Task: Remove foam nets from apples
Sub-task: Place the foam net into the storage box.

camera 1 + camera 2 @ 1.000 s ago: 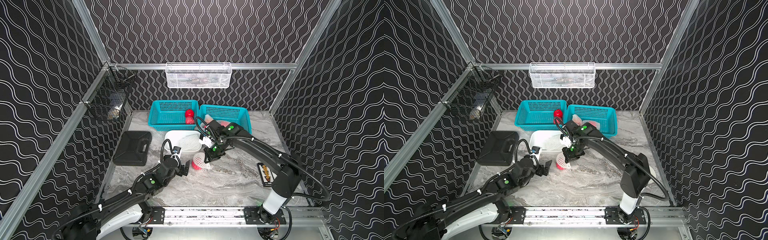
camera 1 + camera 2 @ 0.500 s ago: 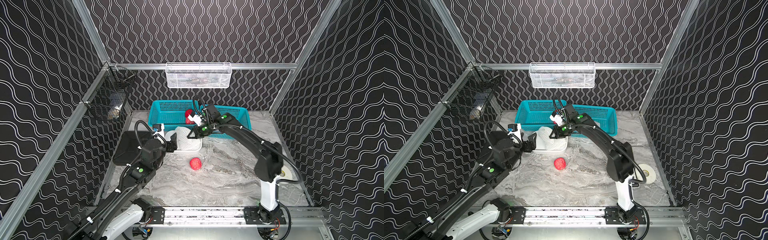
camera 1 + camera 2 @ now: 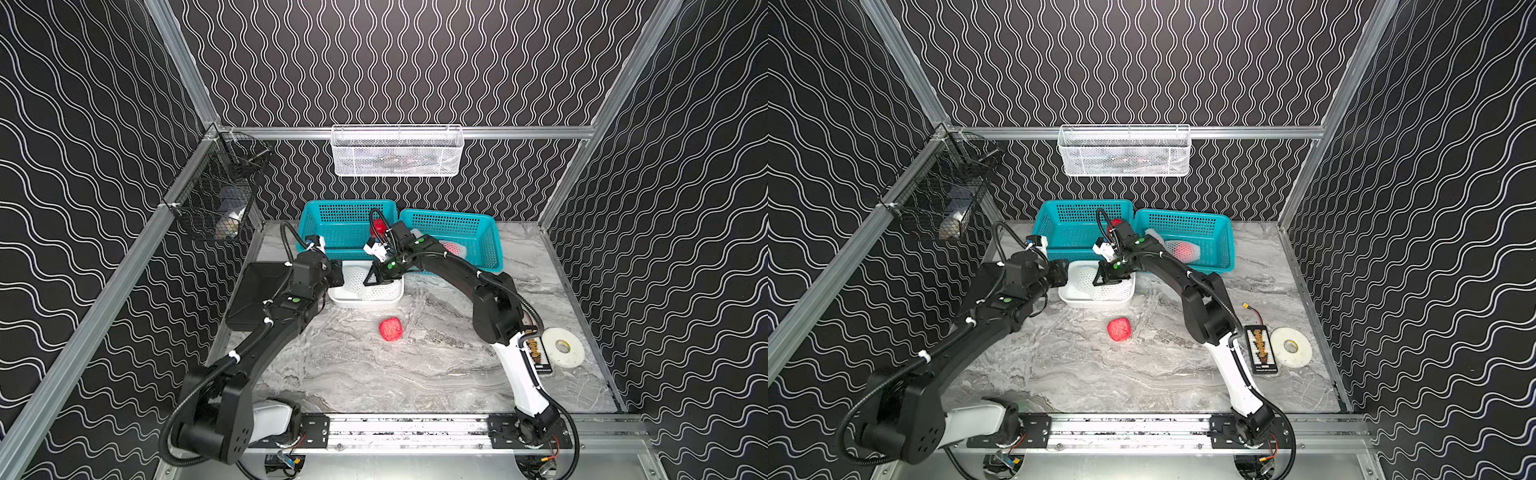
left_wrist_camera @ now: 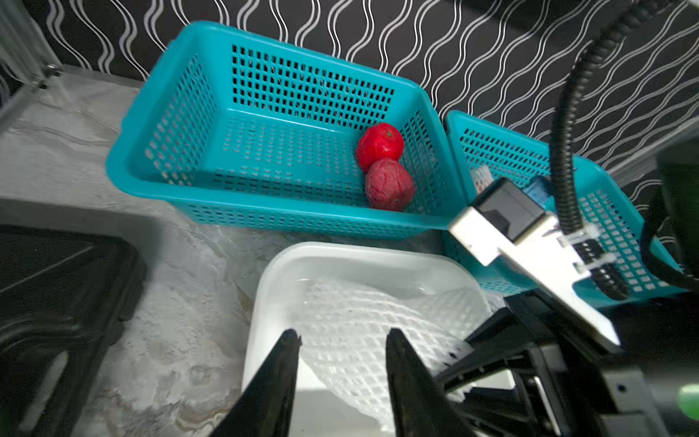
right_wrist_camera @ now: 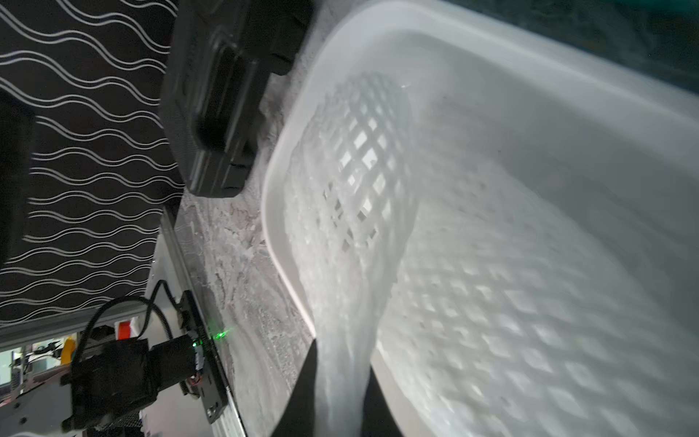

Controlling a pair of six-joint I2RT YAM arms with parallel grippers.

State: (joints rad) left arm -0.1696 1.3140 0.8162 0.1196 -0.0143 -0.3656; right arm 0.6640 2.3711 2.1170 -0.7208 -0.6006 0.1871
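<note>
Right hand: the right hand point(image 5: 342, 359) is hanging over the white tub point(image 3: 365, 302), its fingers pinching together on one end of a foam net point(image 5: 359, 170).
Left hand: the left hand point(image 4: 342, 335) is hovering at the tub's rim on its own arm's side, its fingers standing apart with nothing between them.
Net's lie: the foam net is trailing from the pinch down into the tub, its long axis running across the tub toward the left hand. More mesh is lying blurred on the tub floor.
Stripped fruit: a bare apple point(image 3: 390, 329) is sitting on the bench point(image 3: 374, 382) near the tub, on the robot's side, apart from both hands.
Other fruit: two apples point(image 4: 380, 145) are resting without nets in the left teal basket point(image 4: 170, 151). A netted apple point(image 3: 1183, 250) is waiting in the right teal basket point(image 3: 1183, 224).
Step, as judged: the right hand is dropping off the net.
Deciding relation: the net is hanging below the right hand and inside the tub walls, so a release there should land it. The left hand is pointing at the same net and could snag it.
Nearer arm: for the bare apple, the right hand is looking slightly nearer.
</note>
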